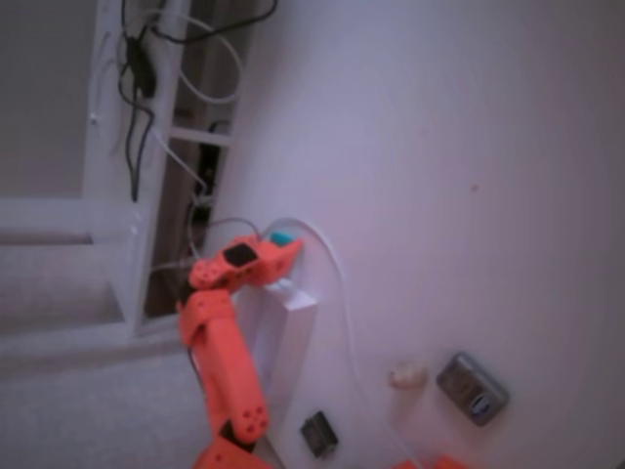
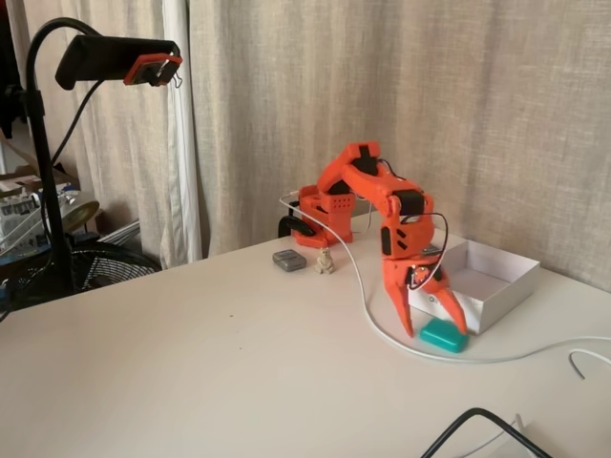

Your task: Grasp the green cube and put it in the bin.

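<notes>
**Fingers over the green cube, box just behind**

On the far left of the side-on fixed view stands a black camera stand [image 2: 43,181] with a fan [image 2: 105,267] low beside it. A pale curtain [image 2: 286,105] hangs behind everything.

Moving right along the white surface [image 2: 191,363], there is a small grey gadget [image 2: 289,260] and a tiny beige lump [image 2: 326,261], both far back near the base of the orange arm [image 2: 368,186]. They are well apart from the cube.

The arm bends over and points down. Its fingers [image 2: 434,320] are spread open, one on each side, and they hold nothing. The green cube [image 2: 444,335] lies on the surface right under the tips, a little to the near side of them. It looks wider than it is tall, with its long side running left to right in this view. I think the fingers only have to go down a bit and then close.

A white cable [image 2: 382,329] curves along the surface close to the cube and could get in the way.

Just right of the cube and behind it is the bin [image 2: 496,277], open on top and empty as far as I can see. The cube is very near its front wall, maybe touching; I cannot tell.

In the other fixed view the picture is blurry. Only a bit of the cube [image 1: 280,237] peeks out past the orange fingers [image 1: 283,250], next to the bin's wall [image 1: 298,327].
</notes>
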